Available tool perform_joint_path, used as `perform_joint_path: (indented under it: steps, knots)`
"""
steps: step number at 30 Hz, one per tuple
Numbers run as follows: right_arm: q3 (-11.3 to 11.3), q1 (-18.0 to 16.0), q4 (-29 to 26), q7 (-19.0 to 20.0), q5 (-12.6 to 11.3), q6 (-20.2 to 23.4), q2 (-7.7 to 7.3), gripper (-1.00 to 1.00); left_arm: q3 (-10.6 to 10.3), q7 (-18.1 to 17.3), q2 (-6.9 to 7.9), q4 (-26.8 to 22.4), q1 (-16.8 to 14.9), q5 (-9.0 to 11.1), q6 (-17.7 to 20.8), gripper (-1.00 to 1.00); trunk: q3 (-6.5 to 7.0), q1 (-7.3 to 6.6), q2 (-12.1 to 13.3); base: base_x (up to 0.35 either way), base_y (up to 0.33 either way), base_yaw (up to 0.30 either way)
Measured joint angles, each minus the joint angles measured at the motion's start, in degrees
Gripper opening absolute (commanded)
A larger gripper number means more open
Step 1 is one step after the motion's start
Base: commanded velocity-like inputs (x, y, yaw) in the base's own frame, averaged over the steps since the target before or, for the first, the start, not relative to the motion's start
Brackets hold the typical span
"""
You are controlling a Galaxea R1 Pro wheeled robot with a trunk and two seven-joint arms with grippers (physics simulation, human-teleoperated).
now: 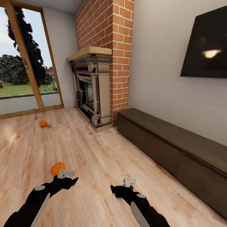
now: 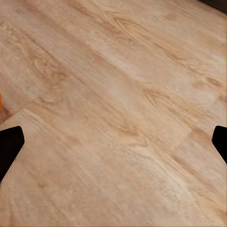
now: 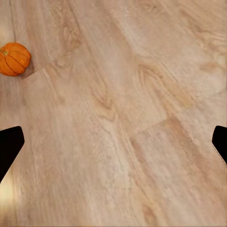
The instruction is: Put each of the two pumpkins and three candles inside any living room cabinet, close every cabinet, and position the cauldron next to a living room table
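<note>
The robot stood on the light wooden floor (image 1: pixel 104 157) of the living room, with both arms held low in front of it. The left gripper (image 1: pixel 73 180) hung above the boards with its fingers spread wide apart and nothing between them; in the left wrist view only the two dark fingertips (image 2: pixel 9 146) appeared at the sides, with bare planks between. The right gripper (image 1: pixel 113 188) was in the same state, fingers far apart and empty, also over the floor.

One pumpkin (image 1: pixel 57 168) lay on the floor just beside the left gripper, a little further from the robot, partly hidden behind the wrist. The right wrist view showed an orange ribbed pumpkin (image 3: pixel 14 58) on the planks, apart from the fingers. The far pumpkin (image 1: pixel 43 124) rested on the floor much further away, near the corner where the glass door (image 1: pixel 22 63) met the wall, and well apart from the first one.

The cabinet (image 1: pixel 176 148), long, low and dark brown, stood against the white wall to the right side of the robot, and all its flat fronts were shut. Its far end touched the brick chimney (image 1: pixel 107 34), where the ornate fireplace (image 1: pixel 90 88) stood. A dark television (image 1: pixel 206 44) hung on the wall above the cabinet.
</note>
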Motion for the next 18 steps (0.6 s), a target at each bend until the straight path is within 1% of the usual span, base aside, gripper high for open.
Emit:
perform_joint_path:
  steps: [7, 11, 14, 18]
  knots:
    - [-0.1, 0.0, 0.0, 0.4, -0.3, -0.1, -0.19, 1.0, 0.0, 0.0, 0.0, 0.0, 0.0, 0.0, 0.0, 1.0, 0.0, 0.0, 0.0, 0.262, 0.156, 0.0]
    - [-0.3, 0.0, 0.0, 1.7, -0.7, -0.1, -0.26, 1.0, 0.0, -0.1, 0.04, 0.0, 0.0, 0.0, 0.0, 1.0, 0.0, 0.0, 0.0, 0.233, 0.212, -0.021]
    - [-0.4, 0.0, 0.0, 3.0, -0.9, -0.1, -0.28, 1.0, 0.0, -0.1, 0.07, 0.0, 0.0, 0.0, 0.0, 1.0, -0.07, 0.0, 0.0, 0.228, 0.218, -0.172]
    - [-0.5, 0.0, 0.1, 3.4, -1.0, -0.1, -0.29, 1.0, 0.0, -0.1, 0.08, 0.0, 0.0, 0.0, 0.0, 1.0, -0.22, 0.0, 0.0, 0.225, 0.22, -0.229]
